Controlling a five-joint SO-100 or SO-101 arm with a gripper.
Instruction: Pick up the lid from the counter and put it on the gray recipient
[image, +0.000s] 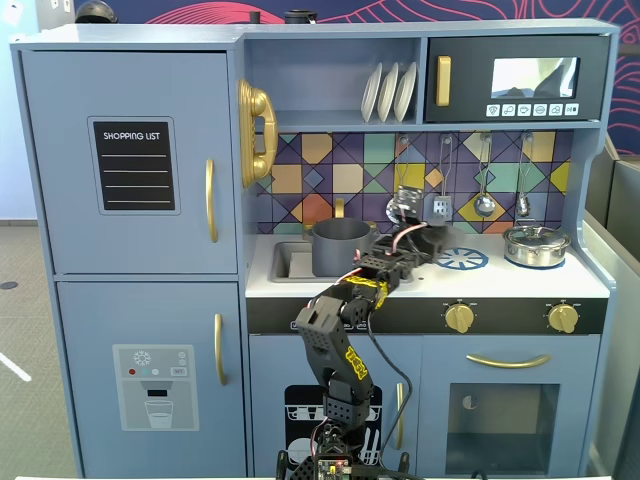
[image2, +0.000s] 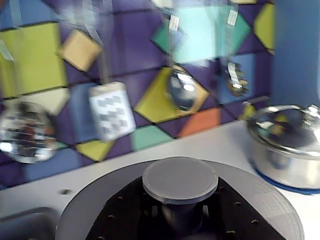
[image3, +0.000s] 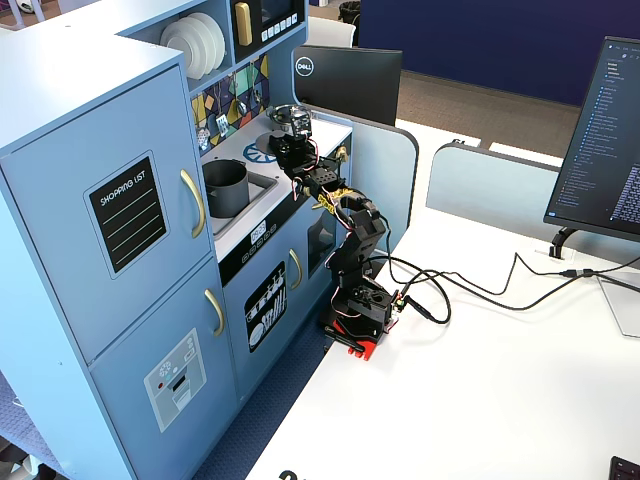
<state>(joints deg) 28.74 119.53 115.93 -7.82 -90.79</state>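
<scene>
Matte gray lid (image2: 180, 181), blue-starburst counter (image: 470, 284)

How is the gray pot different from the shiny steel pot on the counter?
The gray pot is matte, dark gray and open-topped; the steel pot is shiny silver with its lid on. The gray pot looks taller and stands in the sink; the steel pot sits at the counter's right end in that fixed view. Both are round and upright.

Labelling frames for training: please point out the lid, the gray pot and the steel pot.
lid (image2: 180, 181): wrist view, knob top.
gray pot (image: 342, 250): fixed view, front wall.
steel pot (image2: 287, 162): wrist view, side wall.
</scene>
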